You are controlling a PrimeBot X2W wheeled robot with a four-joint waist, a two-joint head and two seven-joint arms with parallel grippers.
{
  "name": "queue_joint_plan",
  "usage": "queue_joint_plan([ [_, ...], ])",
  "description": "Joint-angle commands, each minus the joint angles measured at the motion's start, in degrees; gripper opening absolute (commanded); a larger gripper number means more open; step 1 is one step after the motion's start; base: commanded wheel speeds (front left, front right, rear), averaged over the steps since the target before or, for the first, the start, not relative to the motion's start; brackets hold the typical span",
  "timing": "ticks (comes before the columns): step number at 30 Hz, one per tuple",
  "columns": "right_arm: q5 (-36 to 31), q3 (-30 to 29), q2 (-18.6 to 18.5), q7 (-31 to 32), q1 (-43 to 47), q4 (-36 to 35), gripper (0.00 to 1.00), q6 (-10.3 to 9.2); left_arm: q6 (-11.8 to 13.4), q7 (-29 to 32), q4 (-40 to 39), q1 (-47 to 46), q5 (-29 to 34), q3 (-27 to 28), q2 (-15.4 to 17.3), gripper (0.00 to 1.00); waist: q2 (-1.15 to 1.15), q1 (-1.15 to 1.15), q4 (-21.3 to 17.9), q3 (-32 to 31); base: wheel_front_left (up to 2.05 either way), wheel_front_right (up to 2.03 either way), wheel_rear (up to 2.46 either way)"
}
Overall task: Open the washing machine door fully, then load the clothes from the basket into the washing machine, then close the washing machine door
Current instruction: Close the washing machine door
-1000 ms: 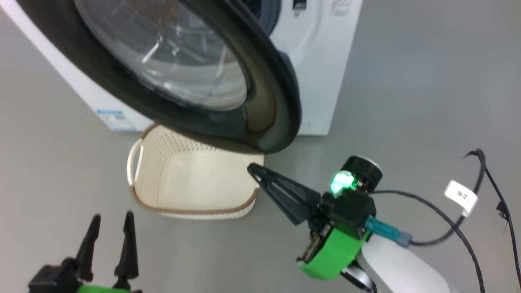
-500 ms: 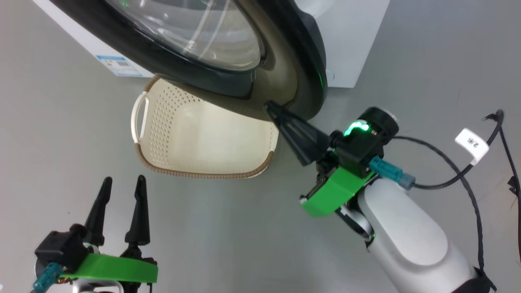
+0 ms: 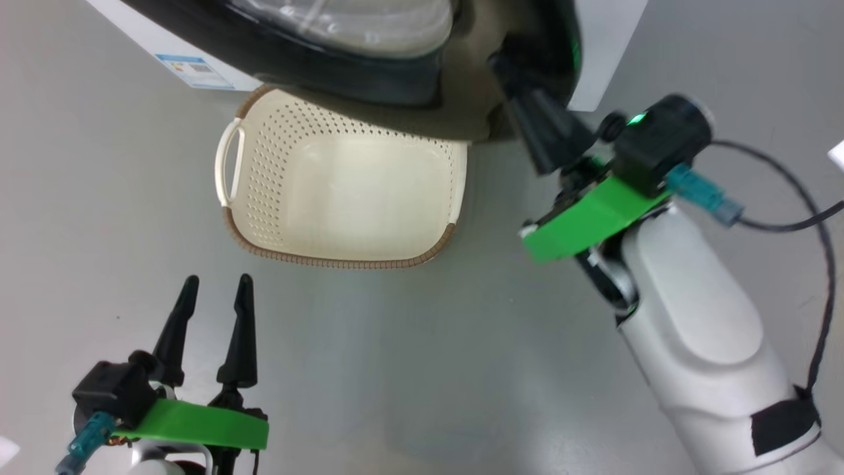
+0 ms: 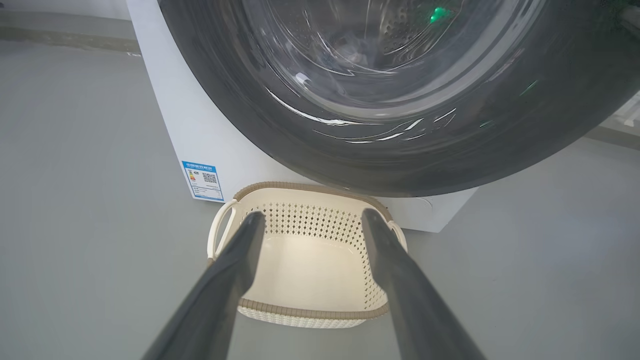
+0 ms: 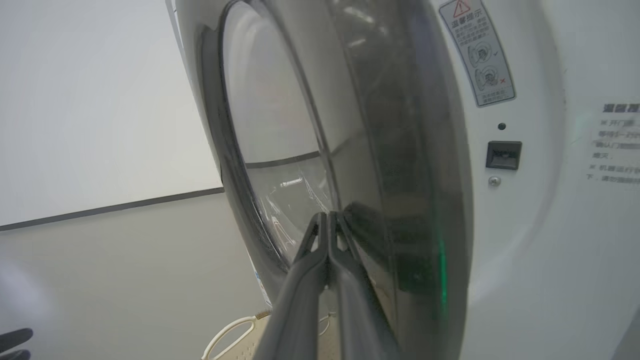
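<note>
Heads up, you're at the door-closing bit and this is where it gets sketchy. Your right end effector (image 3: pixel 504 66) is pinched fully closed with nothing in it. Its tips are poking the outer face of the washing machine door (image 3: pixel 330 63) near the free edge, so you're pushing with one skinny point on a glossy curved surface. If the push angle drifts, I'd expect that tip to skate sideways, either onto the glass bulge or right off the rim. Then it could dive into the gap between the door and the washing machine (image 5: pixel 525 225) front and get pinched as the door swings in. The latch slot (image 5: pixel 504 154) is uncovered in the right wrist view, so the door isn't shut yet. Go too soft and it'll probably bounce off the catch and hang ajar; go too hard and you're ramming the machine. The basket (image 3: pixel 330 262) sits on the floor (image 3: pixel 395 369) right under the door, up against the machine, with nothing lying in it. So I'm guessing the clothes are in the drum, though I can't make them out through the glass. A sleeve hanging over the gasket would block the latch. Watch the cable (image 3: pixel 821 264) off your right wrist too, it could snag. Your left end effector (image 3: pixel 217 284) is wide open, holding nothing, high over the floor and well apart from the door. No trouble there unless you swing it into the basket.
</note>
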Motion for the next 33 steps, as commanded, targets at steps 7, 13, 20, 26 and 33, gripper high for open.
queue_joint_plan([
  [7, -0.68, -2.10, 1.79, -0.26, -5.09, 0.89, 0.00, 0.05, -0.14, -0.36, -0.65, -1.81, -0.87, 0.43, 0.83, 1.00, 0.00, 0.00, 0.34, 2.07, 0.00, 0.00, 0.00],
  [13, 0.47, -4.39, 1.80, -0.26, -11.39, 3.90, 0.00, 0.05, -0.14, -0.36, -0.64, -3.42, -1.62, -0.95, 0.83, 1.00, 0.00, 0.00, 1.13, 5.28, 0.00, 0.00, 0.00],
  [20, 1.13, -6.70, 1.80, -0.26, -18.21, 6.29, 0.00, 0.05, -0.14, -0.36, -0.34, -5.00, -2.94, -2.14, 0.83, 1.00, 0.00, 0.00, 2.09, 9.11, 0.00, 0.00, 0.00],
  [26, 1.00, -6.21, 1.80, -0.26, -22.18, 6.81, 0.00, 0.05, -0.14, -0.36, 0.10, -6.29, -3.65, -3.05, 0.83, 1.00, 0.00, 0.00, 2.46, 11.17, 0.00, 0.00, 0.00],
  [33, 1.03, -7.06, 1.80, -0.26, -25.20, 7.42, 0.00, 0.05, -0.14, -0.36, -0.08, -7.11, -4.43, -4.31, 0.83, 1.00, 0.00, 0.00, 2.65, 12.44, 0.00, 0.00, 0.00],
])
